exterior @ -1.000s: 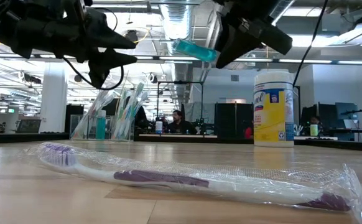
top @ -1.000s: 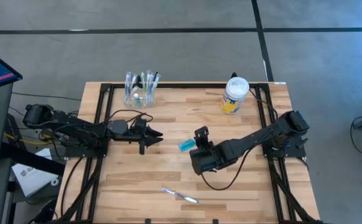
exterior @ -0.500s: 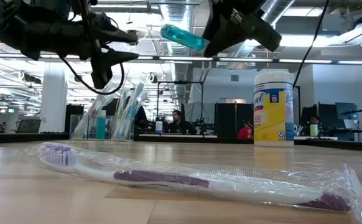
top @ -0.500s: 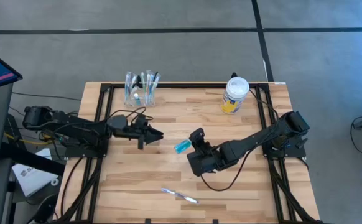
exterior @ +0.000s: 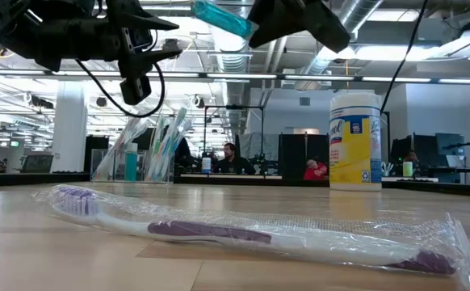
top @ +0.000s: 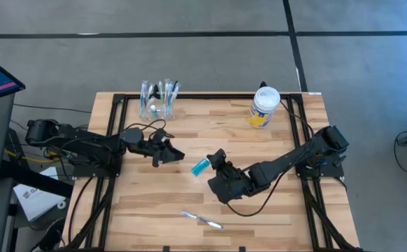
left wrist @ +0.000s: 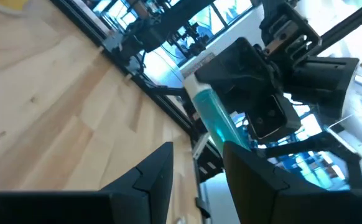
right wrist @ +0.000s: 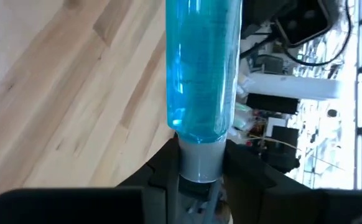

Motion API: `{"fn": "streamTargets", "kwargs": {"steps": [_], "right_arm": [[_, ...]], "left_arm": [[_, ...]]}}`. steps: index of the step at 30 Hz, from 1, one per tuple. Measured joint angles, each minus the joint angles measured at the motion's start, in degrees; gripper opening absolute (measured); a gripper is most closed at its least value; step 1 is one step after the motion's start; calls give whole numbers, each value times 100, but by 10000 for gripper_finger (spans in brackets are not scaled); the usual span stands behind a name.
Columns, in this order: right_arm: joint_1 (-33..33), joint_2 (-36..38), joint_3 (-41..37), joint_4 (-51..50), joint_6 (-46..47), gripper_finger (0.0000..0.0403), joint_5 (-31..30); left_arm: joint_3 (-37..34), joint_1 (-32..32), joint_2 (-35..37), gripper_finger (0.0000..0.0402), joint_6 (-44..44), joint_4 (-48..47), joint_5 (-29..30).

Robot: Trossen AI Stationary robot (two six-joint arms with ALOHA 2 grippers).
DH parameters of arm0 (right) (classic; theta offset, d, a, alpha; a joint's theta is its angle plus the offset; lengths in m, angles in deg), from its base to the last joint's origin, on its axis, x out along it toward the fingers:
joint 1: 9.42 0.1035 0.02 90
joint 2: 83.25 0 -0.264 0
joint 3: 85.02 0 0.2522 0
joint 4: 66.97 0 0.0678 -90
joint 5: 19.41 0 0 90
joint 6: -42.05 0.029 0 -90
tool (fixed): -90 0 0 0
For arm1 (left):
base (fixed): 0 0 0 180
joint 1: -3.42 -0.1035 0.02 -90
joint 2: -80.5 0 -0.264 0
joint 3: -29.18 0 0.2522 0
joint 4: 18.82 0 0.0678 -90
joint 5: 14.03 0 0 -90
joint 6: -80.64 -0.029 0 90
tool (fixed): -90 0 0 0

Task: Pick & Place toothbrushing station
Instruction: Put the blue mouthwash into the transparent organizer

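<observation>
Toothbrushing station things sit in two places: the clear cup (top: 158,105) holding toothbrushes (top: 163,92) stands at the far left of the wooden surface (top: 189,203), and the teal tube (top: 201,166) is off the surface, gripped at its white cap end by the right end effector (top: 210,165) over the middle. The left end effector (top: 176,154) hovers just beside the tube's free end, its fingers (left wrist: 153,180) parted with nothing between them. A wrapped toothbrush (top: 202,220) lies near the front edge. A white-lidded jar (top: 264,107) stands at the far right.
</observation>
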Motion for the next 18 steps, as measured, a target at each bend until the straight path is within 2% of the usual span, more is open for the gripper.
{"fn": "streamTargets", "kwargs": {"steps": [8, 12, 18], "right_arm": [[49, -337, 2, 480, -890, 87, -289], [49, -927, 388, 491, -1265, 87, -727], [54, -1381, 1214, 30, -1230, 87, -765]], "left_arm": [[2, 36, -1, 135, 575, 14, -106], [57, 168, -99, 135, 698, 129, -109], [87, 400, -357, 135, 909, 23, -152]]}}
